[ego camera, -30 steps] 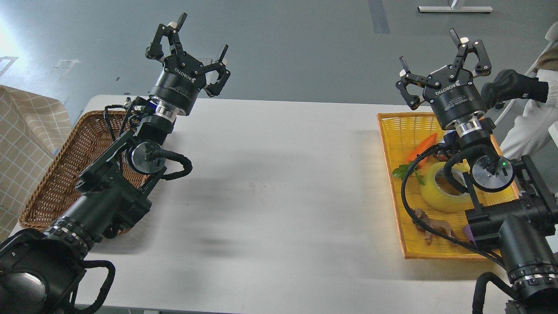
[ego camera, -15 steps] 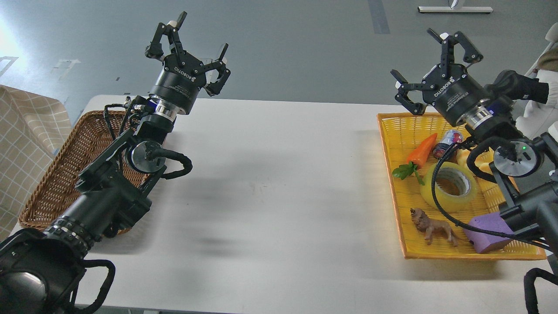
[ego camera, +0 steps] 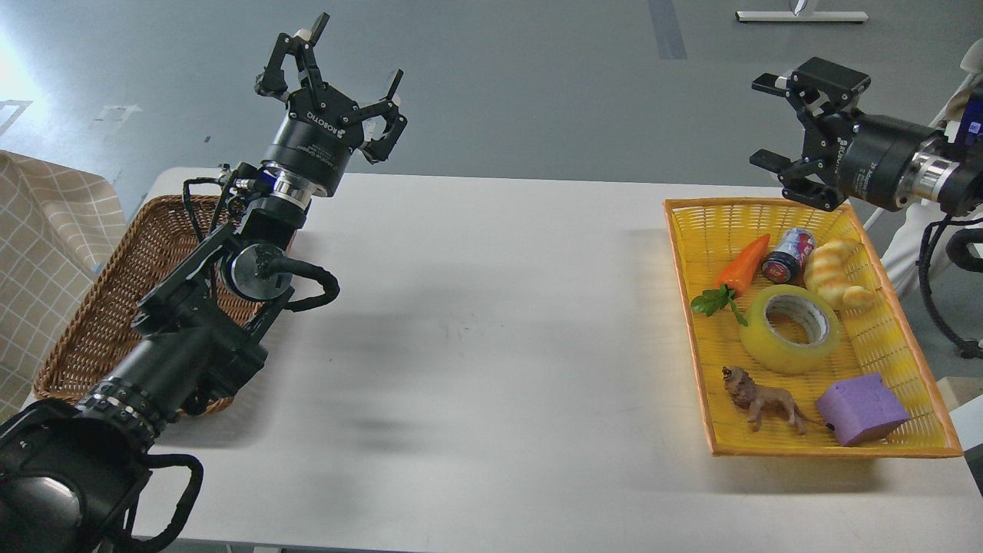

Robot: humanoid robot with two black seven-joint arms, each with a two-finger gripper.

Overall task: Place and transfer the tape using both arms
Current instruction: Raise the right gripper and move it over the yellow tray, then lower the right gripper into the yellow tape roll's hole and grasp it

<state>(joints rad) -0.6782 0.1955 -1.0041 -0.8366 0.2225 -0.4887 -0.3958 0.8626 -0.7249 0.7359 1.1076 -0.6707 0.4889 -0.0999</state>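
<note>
Grey flooring is seen beyond the white counter (ego camera: 476, 322). Since a second ago the right tool (ego camera: 776, 119) has been swung off the yellow basket (ego camera: 933, 418) toward the far right, jaws spread, empty; the tape (ego camera: 791, 329) is thereby uncovered, flat inside. The left tool (ego camera: 338, 69) is held spread, empty, above the wicker basket (ego camera: 100, 307).

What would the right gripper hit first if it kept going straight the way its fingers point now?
Probably nothing nearby. The right gripper, open, points leftward above the far end of the yellow basket, well above the tape. Its line looks free, though depth is unclear.
</note>
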